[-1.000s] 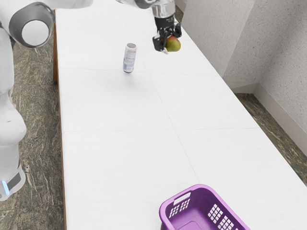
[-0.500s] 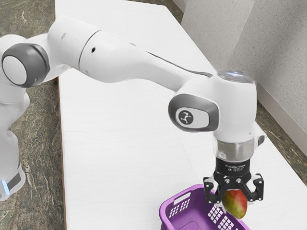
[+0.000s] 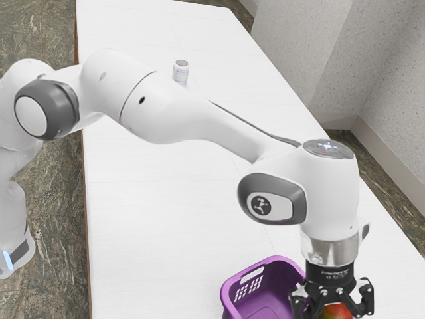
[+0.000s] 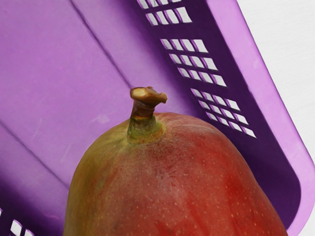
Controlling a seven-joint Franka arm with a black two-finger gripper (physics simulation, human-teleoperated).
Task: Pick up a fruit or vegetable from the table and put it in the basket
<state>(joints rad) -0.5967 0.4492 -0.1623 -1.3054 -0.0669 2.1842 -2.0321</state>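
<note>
1. White surface (image 3: 146,219) beneath carries the basket (image 3: 230,287).
2. Your fingers (image 3: 367,302) look clamped on the mango (image 4: 167,177), stem (image 4: 142,110) uppermost.
3. It hangs over the basket's interior, near the perforated wall (image 4: 268,162); you likely need a small shift toward the middle before lowering and letting go.

A red mango (image 4: 182,187), greenish-yellow on one side with a short brown stem (image 4: 143,110), is held over a purple basket (image 3: 280,267) with square-holed sides, standing upright on a white table (image 3: 153,219).
</note>
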